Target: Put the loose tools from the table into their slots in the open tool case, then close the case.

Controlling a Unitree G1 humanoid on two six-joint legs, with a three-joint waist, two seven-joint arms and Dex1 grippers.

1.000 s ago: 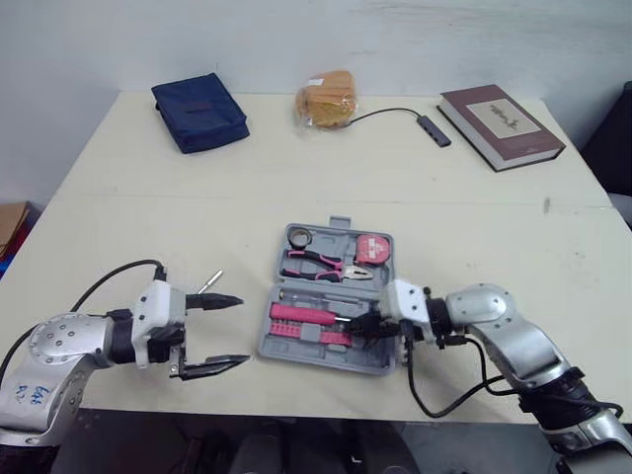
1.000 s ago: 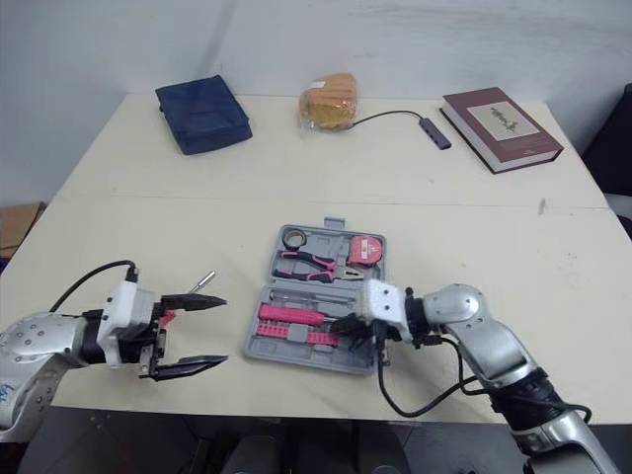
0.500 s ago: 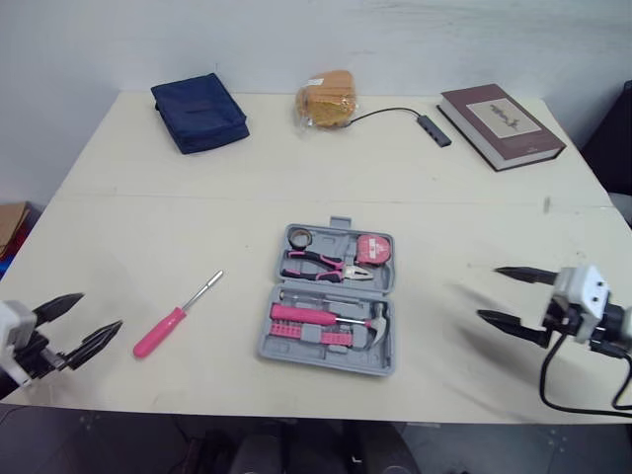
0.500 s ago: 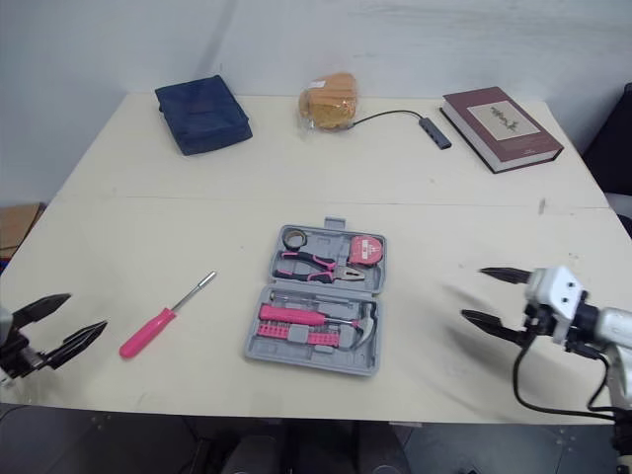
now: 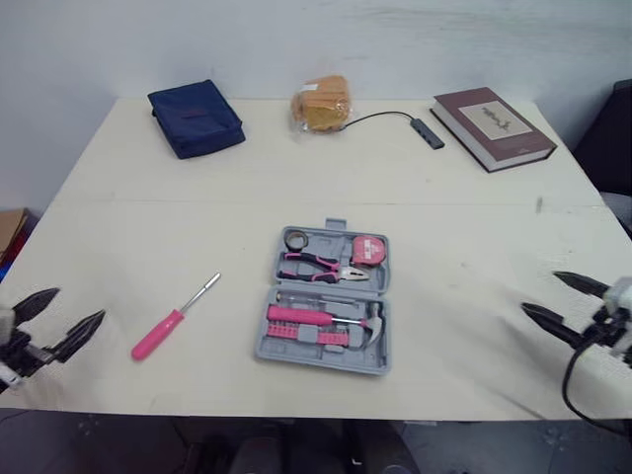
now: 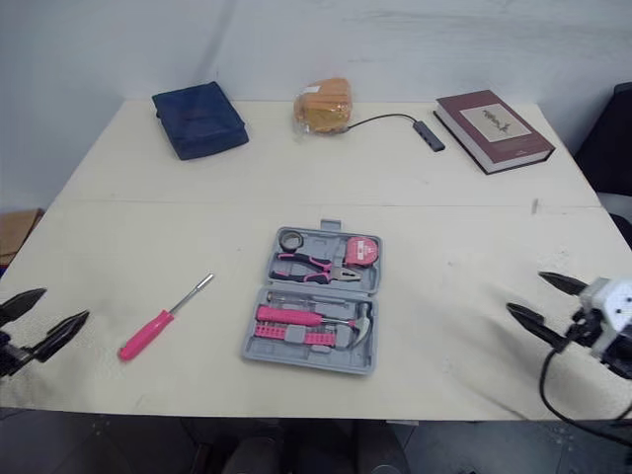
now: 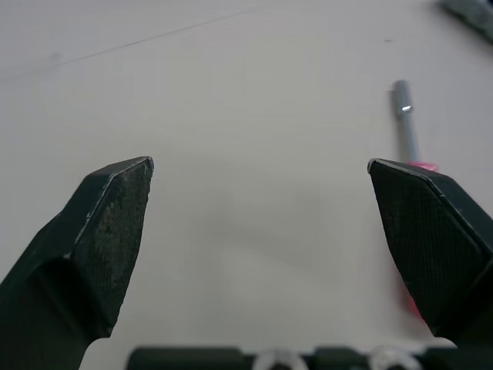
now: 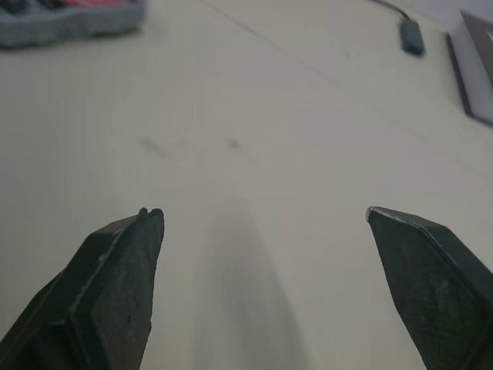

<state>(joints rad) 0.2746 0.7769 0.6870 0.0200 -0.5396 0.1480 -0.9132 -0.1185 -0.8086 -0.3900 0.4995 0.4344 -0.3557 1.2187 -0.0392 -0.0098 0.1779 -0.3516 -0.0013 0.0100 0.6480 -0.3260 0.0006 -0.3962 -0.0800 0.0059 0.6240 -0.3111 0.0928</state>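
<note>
**A:** Where is the loose tool, and which way does it lie?

**B:** The pink-handled screwdriver with a steel shaft lies flat on the cream table, to the left of the open grey plastic tool case and apart from it. Its long axis runs on a diagonal. The handle is at the near-left end, and the shaft points away and to the right, roughly toward the case's far-left corner. The tip is too small to tell its type.

**A:** And the case?

**B:** It lies open and flat near the table's front middle. Pink-handled pliers and a round pink tape measure sit in the far half, and a hammer is in the near half. I can't make out which slot is free.

**A:** The pincers?

**B:** The left gripper hovers at the near-left table edge, well apart from the screwdriver. Its fingers are spread wide and hold nothing. In the left wrist view one finger covers part of the pink handle. The right gripper is at the near-right edge, also gaping wide and empty. Both arms are cut off by the picture's edges.
</note>
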